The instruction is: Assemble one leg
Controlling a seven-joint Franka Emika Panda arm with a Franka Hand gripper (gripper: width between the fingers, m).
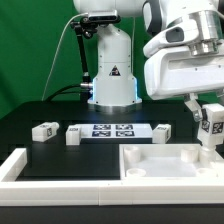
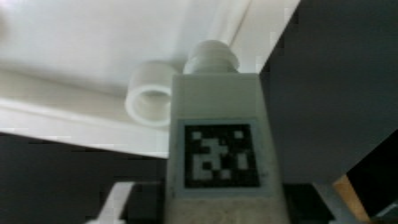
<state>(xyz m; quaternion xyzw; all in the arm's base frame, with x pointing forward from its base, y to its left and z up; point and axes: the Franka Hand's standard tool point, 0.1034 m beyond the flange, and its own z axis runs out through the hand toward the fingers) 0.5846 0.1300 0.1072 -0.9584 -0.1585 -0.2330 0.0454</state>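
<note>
Listing the bench from the exterior view's left to its right: first loose leg (image 1: 43, 130), lying on the black table (image 1: 20, 125); second loose leg (image 1: 73, 135), sitting just beside the first; marker board (image 1: 112, 130), lying flat in the middle; third loose leg (image 1: 163, 132), resting near the board's right end; large white piece (image 1: 150, 165), sitting in front with its recesses facing up; and, furthest right, the leg (image 1: 214, 122) now in work, hanging over that piece's right-hand corner. The gripper (image 1: 208, 128) is pinching this leg, closing on two opposite flat sides. In the wrist view its tagged face is looking at the camera, and a round peg (image 2: 210, 55) at its far end is pointing toward the white piece beyond. Whether the peg is touching that piece I cannot tell. Handling, as I am judging it: the block is looking light, rigid and smooth-skinned, so a slack pinch is more likely letting it slip or twist than bend or break. Hold point: the flat flanks, keeping the peg end free; the present grip is appearing to sit toward the end away from the peg.
</note>
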